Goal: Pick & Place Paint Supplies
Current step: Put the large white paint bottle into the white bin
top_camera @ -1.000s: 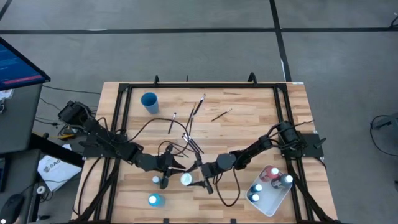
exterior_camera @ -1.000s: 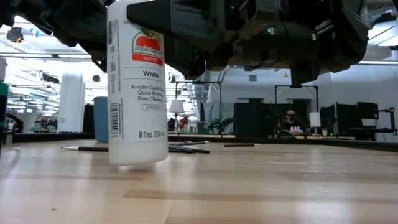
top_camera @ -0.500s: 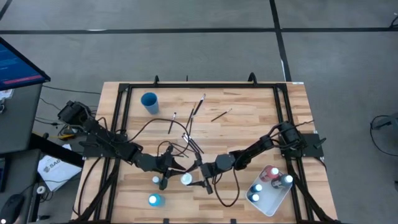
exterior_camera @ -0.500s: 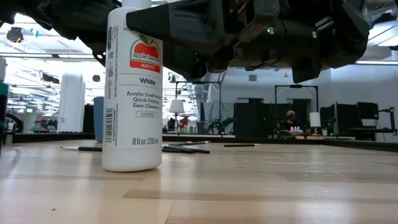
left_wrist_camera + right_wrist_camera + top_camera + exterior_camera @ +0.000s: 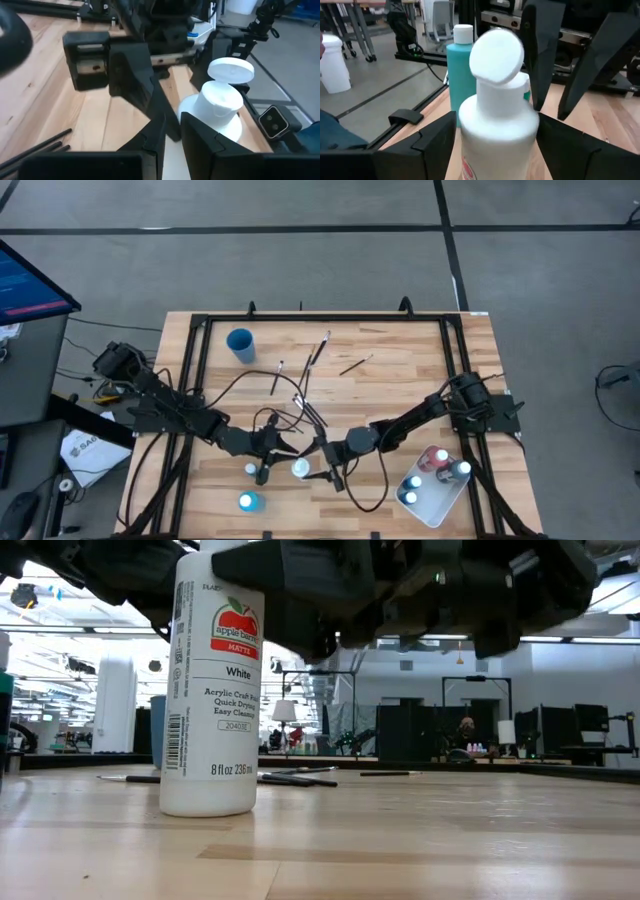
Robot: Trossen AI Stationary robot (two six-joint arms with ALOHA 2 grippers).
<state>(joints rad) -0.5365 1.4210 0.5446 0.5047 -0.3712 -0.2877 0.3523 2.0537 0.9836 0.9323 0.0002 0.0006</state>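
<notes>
A white paint bottle (image 5: 299, 469) with its flip cap open (image 5: 496, 54) stands at the near middle of the table, and also shows in the low view (image 5: 212, 690). My right gripper (image 5: 310, 471) is part open around it. My left gripper (image 5: 283, 450) is shut, its tips (image 5: 172, 135) just short of the bottle's shoulder. A teal bottle (image 5: 247, 502) and a pale-capped bottle (image 5: 250, 470) stand upright to the left. Dark paintbrushes (image 5: 305, 408) lie flat mid-table. My right gripper has the white bottle's upper body (image 5: 497, 125) loose between its two fingers (image 5: 437, 140), one on each side. The fingers come level from the table's right side. The bottle stands upright with its base (image 5: 208, 808) on the table.
A blue cup (image 5: 240, 343) stands at the far left. More brushes (image 5: 320, 350) (image 5: 355, 364) lie toward the far edge. A white tray (image 5: 447, 508) at the near right holds several bottles. Black cables (image 5: 235, 385) trail over the table's middle.
The white bottle, slightly tipped with its base off the wood a second ago, has come down to stand flat on the table. In the low view it has shifted a little to the left.
</notes>
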